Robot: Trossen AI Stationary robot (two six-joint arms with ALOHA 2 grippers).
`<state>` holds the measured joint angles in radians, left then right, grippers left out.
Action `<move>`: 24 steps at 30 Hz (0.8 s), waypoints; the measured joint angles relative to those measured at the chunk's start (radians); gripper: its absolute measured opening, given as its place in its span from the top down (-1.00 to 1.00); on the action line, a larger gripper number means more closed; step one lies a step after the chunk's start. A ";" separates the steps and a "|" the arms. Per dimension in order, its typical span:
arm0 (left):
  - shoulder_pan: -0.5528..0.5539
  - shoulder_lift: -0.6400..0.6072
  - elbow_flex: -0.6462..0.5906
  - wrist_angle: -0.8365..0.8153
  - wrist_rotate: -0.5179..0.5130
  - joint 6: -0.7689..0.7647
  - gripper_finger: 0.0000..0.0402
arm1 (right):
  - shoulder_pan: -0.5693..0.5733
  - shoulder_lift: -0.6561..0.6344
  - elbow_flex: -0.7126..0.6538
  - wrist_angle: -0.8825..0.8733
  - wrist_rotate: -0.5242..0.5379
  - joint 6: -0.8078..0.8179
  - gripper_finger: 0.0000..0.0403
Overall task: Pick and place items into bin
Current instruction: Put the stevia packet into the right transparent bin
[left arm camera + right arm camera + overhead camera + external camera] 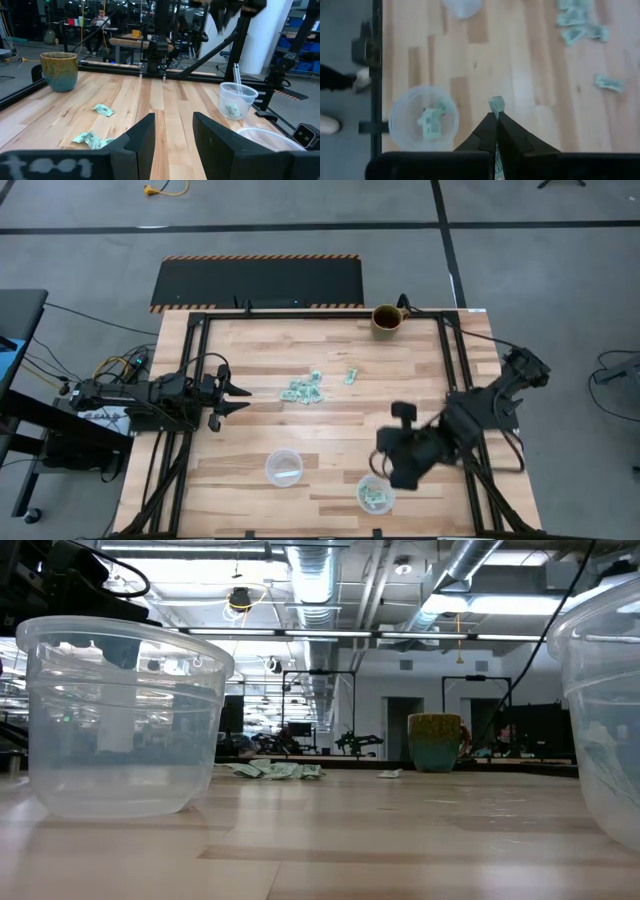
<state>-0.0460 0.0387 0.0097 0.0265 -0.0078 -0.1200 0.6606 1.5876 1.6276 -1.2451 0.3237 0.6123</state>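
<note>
The items are small mint-green pieces. A pile of them [303,390] and a single one [351,376] lie on the wooden table's middle. My right gripper [496,116] hangs above the table's near right part [385,462], shut on one piece [496,105]. Just beside it stands a clear round cup [424,119] with a few pieces inside, the bin [375,495]. A second clear cup [283,468] stands left of it. My left gripper [235,395] waits open and level at the table's left edge, nothing between its fingers [145,135]. My right gripper pinches the mint-green piece between its two fingertips [490,125]; the piece's free end [496,103] sticks out beyond them. The fingers slant steeply down from the table's right side. The piece is lifted clear of the table.
A brown and teal mug [387,319] stands at the far edge, right of centre. Black frame rails [455,380] run along the table's sides. In the low view the two clear cups [120,720] [605,710] stand close, with bare wood between them.
</note>
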 joint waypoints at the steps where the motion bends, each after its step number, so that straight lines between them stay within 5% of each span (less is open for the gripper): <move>1: 0.000 0.000 0.000 0.000 0.000 0.000 0.40 | 0.019 -0.003 -0.024 0.016 0.000 0.005 1.00; 12: 0.000 0.000 0.000 0.000 0.000 0.000 0.40 | 0.131 0.005 -0.310 0.474 -0.009 0.066 1.00; 24: 0.000 0.000 0.000 0.000 0.000 0.000 0.40 | 0.223 0.145 -0.342 0.546 -0.014 0.151 0.94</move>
<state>-0.0460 0.0387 0.0096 0.0263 -0.0078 -0.1200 0.8838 1.7330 1.2854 -0.6988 0.3095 0.7631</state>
